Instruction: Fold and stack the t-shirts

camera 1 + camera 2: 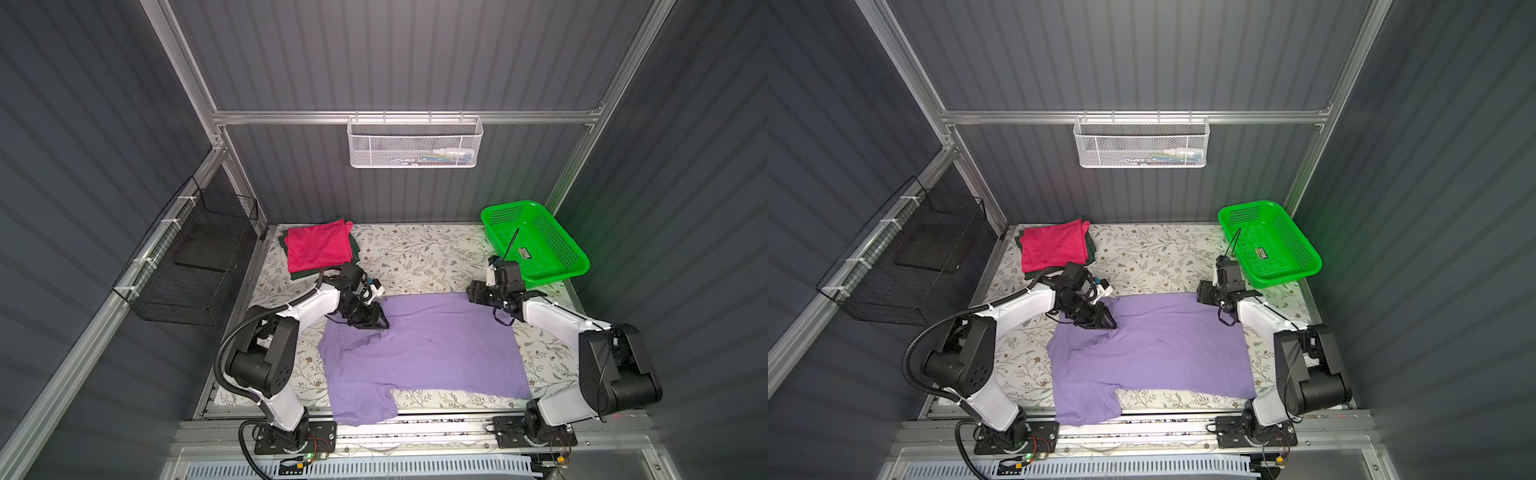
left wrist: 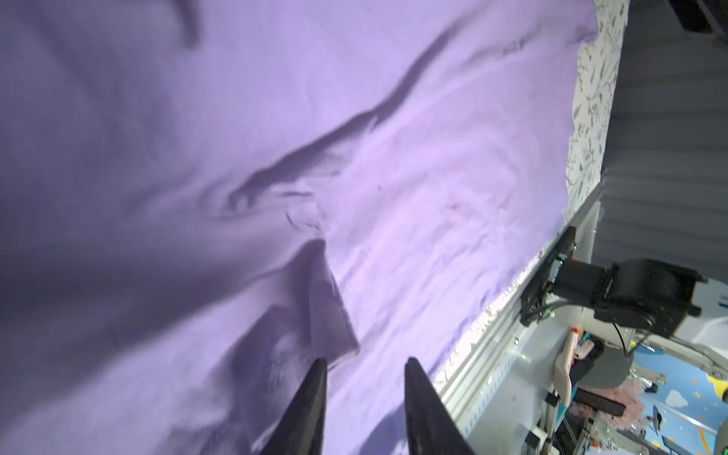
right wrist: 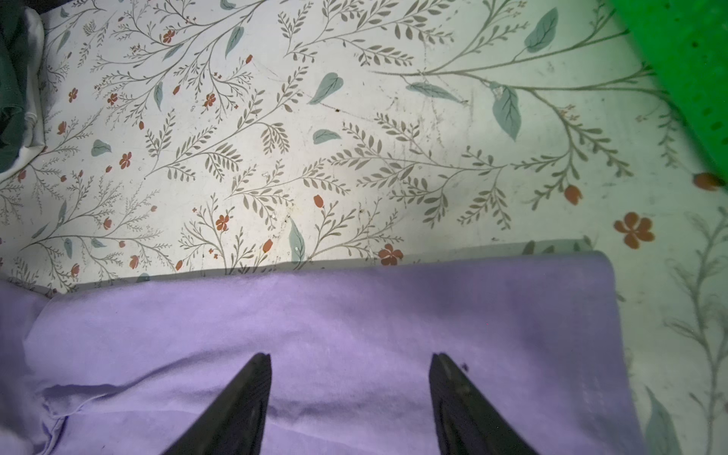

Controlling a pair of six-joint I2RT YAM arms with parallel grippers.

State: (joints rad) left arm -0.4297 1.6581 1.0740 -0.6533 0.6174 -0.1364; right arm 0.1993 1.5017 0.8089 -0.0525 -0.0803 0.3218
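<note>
The purple t-shirt (image 1: 424, 349) (image 1: 1154, 349) lies spread out across the middle of the flowered table (image 1: 415, 257) in both top views. One sleeve reaches the metal rail at the bottom of the frame. My left gripper (image 1: 383, 324) (image 1: 1109, 323) sits low over the shirt's upper left part, right beside a bunched ridge of cloth near the collar end. In the left wrist view (image 2: 365, 362) my two dark fingers stand apart with only flat purple cloth (image 2: 394, 157) showing in the gap, and a small raised fold lies just ahead of one tip, so that gripper is open and grips nothing. My right gripper (image 1: 473, 292) (image 1: 1202, 291) hangs at the shirt's upper right corner. In the right wrist view (image 3: 350, 356) its fingers are spread wide above the shirt (image 3: 394, 315), close to its straight far edge, and they hold nothing. At the upper left of the table, just behind my left gripper, the folded pink t-shirt (image 1: 318, 249) lies on top of the dark green t-shirt (image 1: 356, 249). The green basket (image 1: 555, 243) sits at the upper right, near my right gripper.
</note>
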